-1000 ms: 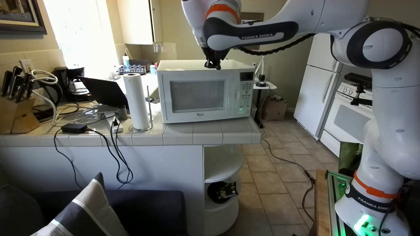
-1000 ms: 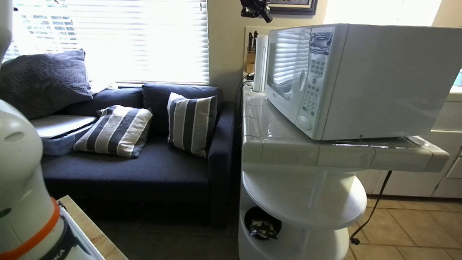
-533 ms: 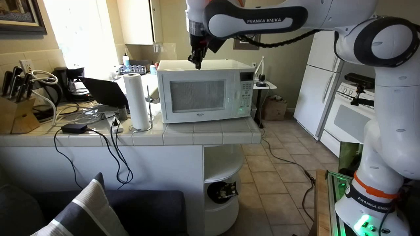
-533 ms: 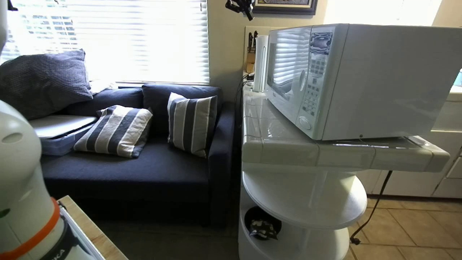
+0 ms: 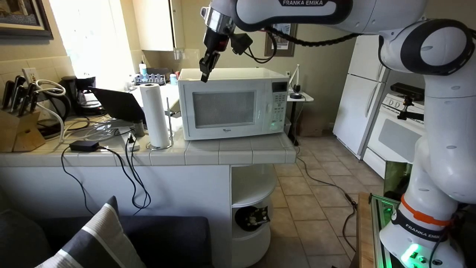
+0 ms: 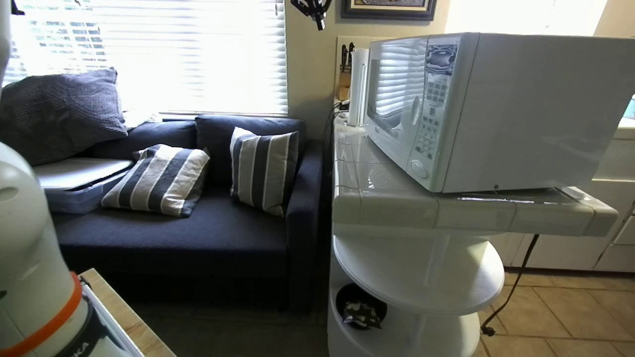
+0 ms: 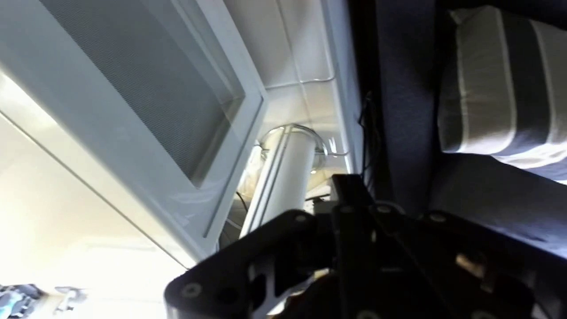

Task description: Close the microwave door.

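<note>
The white microwave (image 5: 232, 73) stands on the tiled counter and shows in both exterior views (image 6: 536, 114). Its door (image 5: 225, 108) lies flat against the front, with no gap visible; the door also shows in an exterior view (image 6: 397, 79) and fills the upper left of the wrist view (image 7: 159, 88). My gripper (image 5: 205, 74) is tilted, in front of and above the door's upper left part. In an exterior view the gripper (image 6: 320, 22) is apart from the microwave. In the wrist view my gripper's fingertips (image 7: 352, 188) are together with nothing between them.
A paper-towel roll (image 5: 155, 116) stands beside the microwave's left side, close below the gripper in the wrist view (image 7: 288, 173). A laptop (image 5: 117, 104), cables and a knife block (image 5: 22, 130) are farther left. A dark couch (image 6: 198, 238) faces the counter (image 5: 241, 146).
My gripper has moved left in both exterior views, away from the microwave's front, and its tilt has changed. The upper arm has risen slightly. The microwave and its door have not moved.
</note>
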You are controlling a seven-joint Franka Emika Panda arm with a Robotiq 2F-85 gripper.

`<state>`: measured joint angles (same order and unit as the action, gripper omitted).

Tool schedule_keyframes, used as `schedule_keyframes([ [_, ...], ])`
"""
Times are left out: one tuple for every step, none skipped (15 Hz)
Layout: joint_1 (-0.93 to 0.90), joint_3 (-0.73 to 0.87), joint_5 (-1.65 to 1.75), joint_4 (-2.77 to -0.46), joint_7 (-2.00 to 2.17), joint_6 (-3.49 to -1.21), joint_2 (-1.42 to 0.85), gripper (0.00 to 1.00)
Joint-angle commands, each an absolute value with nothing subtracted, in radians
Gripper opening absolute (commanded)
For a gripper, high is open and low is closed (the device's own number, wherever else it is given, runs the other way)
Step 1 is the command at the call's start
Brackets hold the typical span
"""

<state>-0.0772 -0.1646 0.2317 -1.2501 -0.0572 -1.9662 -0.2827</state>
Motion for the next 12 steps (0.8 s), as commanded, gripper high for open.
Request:
schedule_keyframes([
  [-0.021, -0.207, 0.041, -1.292, -0.229, -1.985, -0.262, 0.34],
  [-0.014, -0.215, -0.009, -1.275, -0.265, -1.941, -0.27, 0.4],
  [-0.043, -0.187, 0.075, -1.259, -0.191, -1.972, -0.283, 0.24],
  [-0.035, -0.194, 0.042, -1.259, -0.22, -1.965, -0.282, 0.31],
  [-0.031, -0.198, 0.028, -1.259, -0.232, -1.962, -0.283, 0.38],
  [-0.029, -0.201, 0.022, -1.259, -0.238, -1.961, -0.282, 0.41],
  [-0.028, -0.203, 0.02, -1.259, -0.24, -1.961, -0.282, 0.41],
  [-0.028, -0.204, 0.019, -1.259, -0.24, -1.961, -0.282, 0.41],
  [-0.028, -0.204, 0.019, -1.259, -0.241, -1.961, -0.282, 0.41],
  [-0.028, -0.205, 0.019, -1.259, -0.241, -1.961, -0.282, 0.41],
  [-0.028, -0.205, 0.019, -1.259, -0.241, -1.961, -0.282, 0.41],
  [-0.028, -0.205, 0.019, -1.259, -0.241, -1.961, -0.282, 0.41],
])
